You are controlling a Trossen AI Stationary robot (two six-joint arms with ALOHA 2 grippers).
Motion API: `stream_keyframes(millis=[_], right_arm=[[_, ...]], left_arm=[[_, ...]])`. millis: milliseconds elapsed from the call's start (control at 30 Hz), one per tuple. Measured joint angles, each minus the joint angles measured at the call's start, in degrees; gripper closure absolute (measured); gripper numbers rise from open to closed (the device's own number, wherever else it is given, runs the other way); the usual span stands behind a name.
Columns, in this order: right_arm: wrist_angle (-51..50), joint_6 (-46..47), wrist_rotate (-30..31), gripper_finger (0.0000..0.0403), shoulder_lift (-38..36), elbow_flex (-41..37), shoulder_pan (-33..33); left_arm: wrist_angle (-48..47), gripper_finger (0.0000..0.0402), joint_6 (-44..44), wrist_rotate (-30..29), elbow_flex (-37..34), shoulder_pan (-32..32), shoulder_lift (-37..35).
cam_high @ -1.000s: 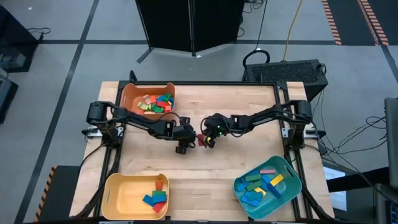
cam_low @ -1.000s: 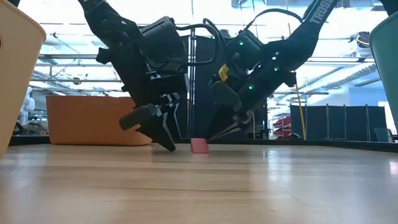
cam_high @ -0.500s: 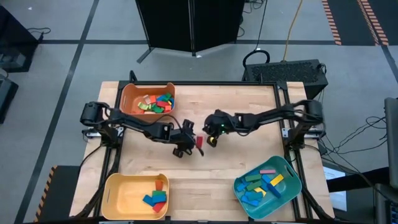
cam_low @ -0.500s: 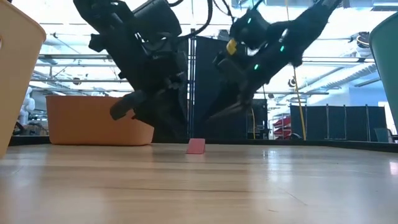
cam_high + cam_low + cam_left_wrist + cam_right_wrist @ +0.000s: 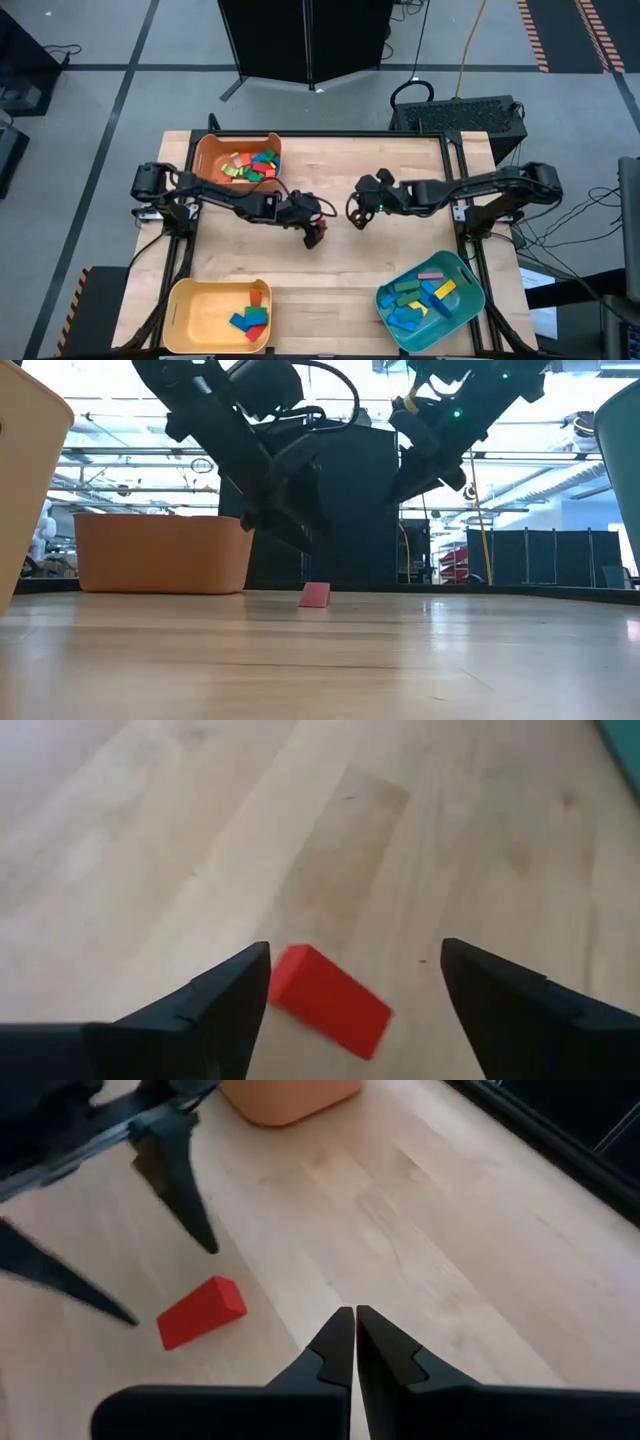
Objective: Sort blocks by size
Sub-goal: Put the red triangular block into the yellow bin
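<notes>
Item: one red block (image 5: pixel 328 999), a small painted wooden wedge or short bar, lying flat and alone on the bare worktop (image 5: pixel 400 170) near its middle, between the two arms. Left gripper (image 5: pixel 350 990) hovers directly over it, jaws spread wide and holding nothing, one finger on each side of the block without touching. Right gripper (image 5: pixel 354 1342) sits a little to the right, raised, jaws pressed together and empty. Other blocks already lie in the orange bin (image 5: pixel 211 150) at the far left, the yellow bin (image 5: pixel 186 300) at the near left and the teal bin (image 5: pixel 470 290) at the near right. Handling, judged: light, rigid, not fragile; painted faces likely smooth and a little slippery. One face appears sloped, so a pinch across it could squirt the piece out. Best hold: across the two parallel long sides, at mid-length, jaws lowered to the worktop.
</notes>
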Motion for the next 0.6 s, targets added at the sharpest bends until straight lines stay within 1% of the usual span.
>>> stream_keyframes(millis=[100,200,300,433,600], right_arm=[[-1.3,0.0,1.6,0.0403,0.0,0.0,0.4],[-2.5,0.0,1.8,0.0403,0.1,0.0,0.6],[-2.6,0.0,1.8,0.0403,0.2,0.0,0.6],[-2.9,-0.1,1.9,0.0403,0.2,0.0,0.6],[-3.9,0.0,1.9,0.0403,0.2,0.0,0.6]], left_arm=[[-1.0,0.0089,-7.4,-2.9,0.0,-0.7,0.0],[-1.3,0.0076,-12.5,-6.6,0.0,-1.3,0.1],[-1.7,0.0075,-16.3,-10.0,0.0,-2.0,0.5],[-2.8,0.0075,-20.3,-11.6,0.4,-2.9,2.4],[-2.7,0.0075,-22.9,-13.8,1.2,-4.0,4.2]])
